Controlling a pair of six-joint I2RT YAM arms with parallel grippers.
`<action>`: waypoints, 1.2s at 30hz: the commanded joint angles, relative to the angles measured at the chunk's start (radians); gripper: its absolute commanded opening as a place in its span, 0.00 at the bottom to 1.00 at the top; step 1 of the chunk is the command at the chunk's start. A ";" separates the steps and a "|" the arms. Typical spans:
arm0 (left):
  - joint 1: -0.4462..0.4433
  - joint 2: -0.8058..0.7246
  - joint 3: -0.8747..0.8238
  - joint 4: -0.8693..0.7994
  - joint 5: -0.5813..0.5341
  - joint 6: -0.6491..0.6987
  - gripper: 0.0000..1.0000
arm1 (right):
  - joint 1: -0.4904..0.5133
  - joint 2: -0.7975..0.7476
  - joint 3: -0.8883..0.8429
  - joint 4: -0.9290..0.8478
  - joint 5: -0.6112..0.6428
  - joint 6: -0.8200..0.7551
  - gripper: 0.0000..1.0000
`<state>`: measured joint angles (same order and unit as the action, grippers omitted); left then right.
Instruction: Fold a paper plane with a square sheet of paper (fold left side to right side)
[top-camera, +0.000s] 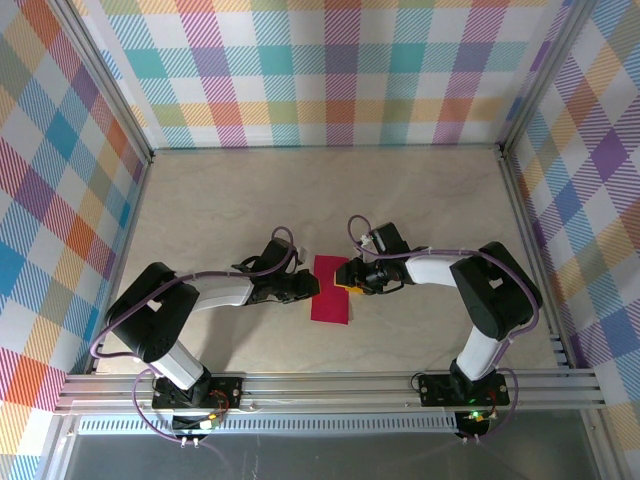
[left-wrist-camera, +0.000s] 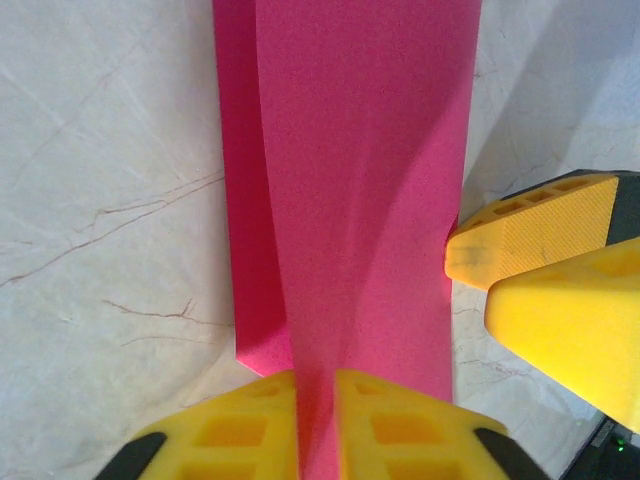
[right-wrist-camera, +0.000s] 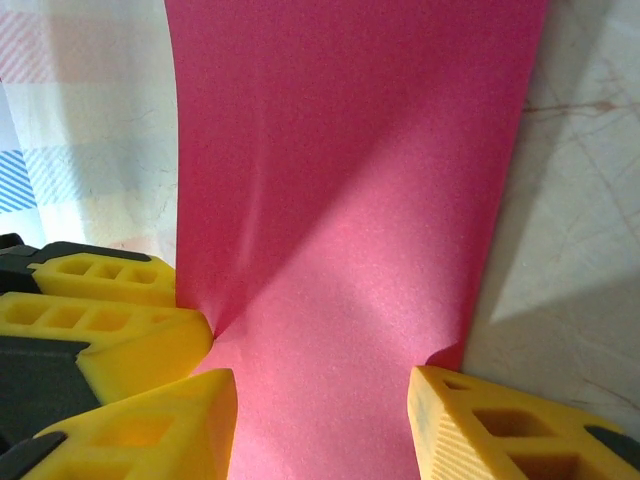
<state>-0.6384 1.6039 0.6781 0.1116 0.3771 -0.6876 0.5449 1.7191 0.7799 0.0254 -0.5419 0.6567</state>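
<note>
Vivid, plain magenta-pink on the square sheet of paper (top-camera: 332, 289)! Bright yellow fingers, black behind, on the left gripper (left-wrist-camera: 316, 385) and right gripper (right-wrist-camera: 322, 385). Pale cream table (top-camera: 250, 200) with marble-like veins. Pastel plaid walls (top-camera: 330, 70): teal, orange, purple, yellow. White and black on the left arm (top-camera: 215, 292) and right arm (top-camera: 430, 268).

Both arms reach inward and low, elbows out, wrists facing each other. Left gripper (top-camera: 300, 288): fingers (left-wrist-camera: 400, 430) almost together, pinching the sheet of paper (top-camera: 331, 292). Right gripper (top-camera: 352, 277): jaws well apart, a finger on either side of the sheet. The two grippers sit just beside each other.
</note>
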 joint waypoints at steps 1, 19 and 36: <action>0.009 -0.015 0.017 0.003 0.009 -0.015 0.12 | 0.005 -0.067 -0.019 0.006 0.028 -0.055 0.50; 0.006 -0.087 0.030 -0.065 0.035 -0.192 0.03 | 0.338 -0.526 -0.233 -0.100 0.549 -0.302 0.58; 0.007 -0.078 0.060 -0.113 0.051 -0.178 0.02 | 0.722 -0.249 -0.069 -0.094 1.038 -0.540 0.69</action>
<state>-0.6384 1.5398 0.7124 0.0261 0.4107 -0.8642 1.2587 1.4437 0.6685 -0.0895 0.4232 0.1730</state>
